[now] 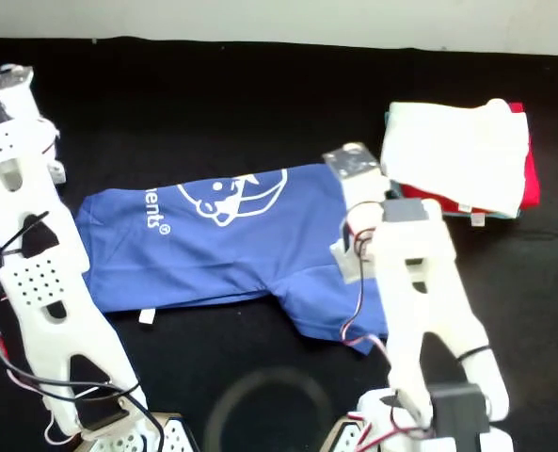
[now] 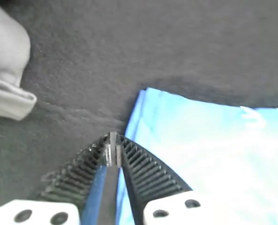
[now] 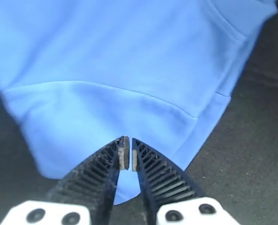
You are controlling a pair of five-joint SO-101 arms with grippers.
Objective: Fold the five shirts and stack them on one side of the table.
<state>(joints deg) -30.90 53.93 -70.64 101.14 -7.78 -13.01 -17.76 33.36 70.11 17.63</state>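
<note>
A blue shirt (image 1: 213, 245) with a white print lies spread across the middle of the black table, one sleeve pointing toward the front. My left gripper (image 2: 111, 152) is shut just beside the shirt's edge (image 2: 134, 117), and it holds no cloth. My right gripper (image 3: 128, 154) is shut, its tips just over the blue sleeve (image 3: 129, 108), and I see no cloth pinched in it. The left arm (image 1: 24, 235) stands at the shirt's left end. At its right end is the right arm (image 1: 406, 254). Folded shirts are stacked at the back right, a white one (image 1: 457, 155) on top.
A red shirt (image 1: 530, 179) and a teal edge show under the white one in the stack. A pale grey cloth (image 2: 7, 79) lies beyond the left gripper on the black table (image 1: 213, 104). Both arm bases stand at the front edge.
</note>
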